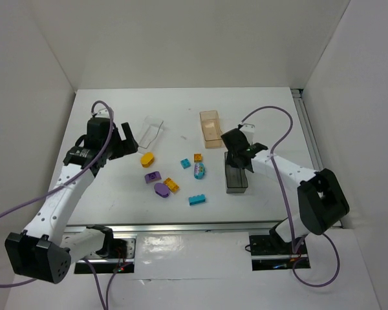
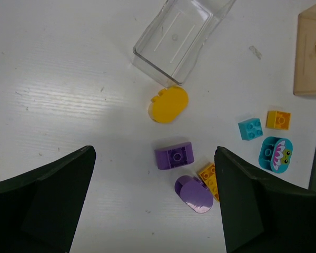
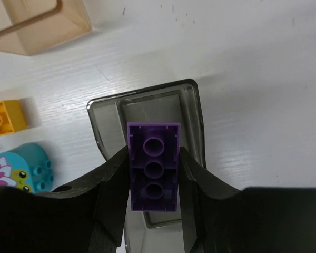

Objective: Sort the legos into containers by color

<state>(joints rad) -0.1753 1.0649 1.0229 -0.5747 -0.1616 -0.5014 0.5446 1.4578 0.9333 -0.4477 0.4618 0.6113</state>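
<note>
My right gripper [image 3: 154, 176] is shut on a purple brick [image 3: 153, 158], underside up, held over the open dark grey tub [image 3: 196, 126]; in the top view the gripper [image 1: 236, 158] is above that tub [image 1: 237, 181]. My left gripper [image 2: 155, 205] is open and empty, up off the table, farther back and to the left of a purple brick [image 2: 174, 155], a purple oval piece [image 2: 194, 194] and an orange brick [image 2: 208, 176]. A yellow oval piece [image 2: 168, 104] lies next to the clear tub [image 2: 174, 39]. The tan tub [image 1: 211, 128] stands at the back.
A small cyan brick [image 2: 250, 128], a small orange brick [image 2: 278, 119] and a teal rounded piece with a flower print [image 2: 275, 153] lie mid-table. A cyan brick [image 1: 196, 199] lies nearer the front. White walls surround the table.
</note>
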